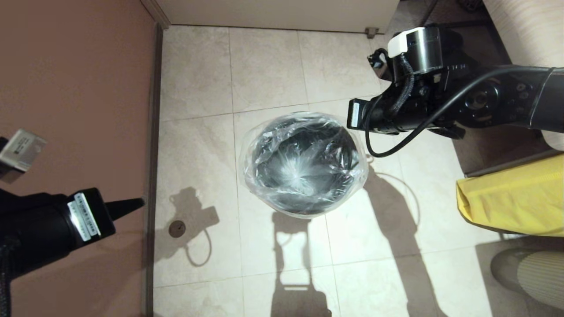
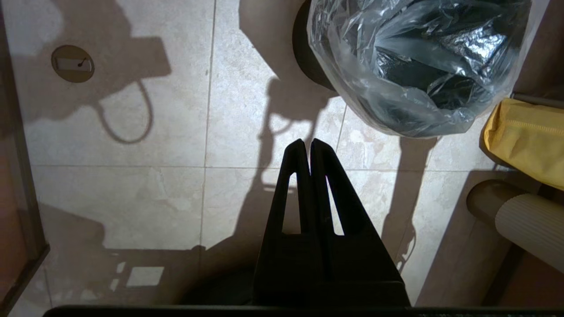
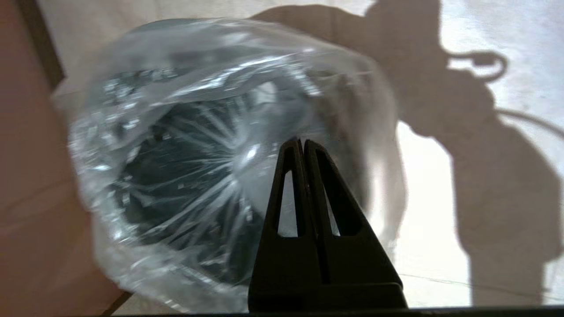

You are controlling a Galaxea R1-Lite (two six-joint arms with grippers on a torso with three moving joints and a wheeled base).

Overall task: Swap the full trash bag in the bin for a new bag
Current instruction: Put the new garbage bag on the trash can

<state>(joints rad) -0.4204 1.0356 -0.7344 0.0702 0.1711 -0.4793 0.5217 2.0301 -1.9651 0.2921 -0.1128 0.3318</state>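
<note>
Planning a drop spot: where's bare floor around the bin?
Bare tiles lie between the bin and the brown wall, apart from a floor drain, and beyond the bin toward the far wall. The yellow sack crowds the right.

Open tiled floor (image 1: 273, 66) around the bin (image 2: 304, 53); yellow sack (image 1: 515, 198) well right.

We see a floor (image 1: 273, 66) of large pale beige tiles with thin grout lines, crossed by hard dark shadows from a strong light. A reddish-brown wall (image 1: 75, 88) runs along its left edge, a white panel (image 1: 277, 13) along the far edge. A round drain cover (image 1: 177, 228) sits near the wall.
</note>
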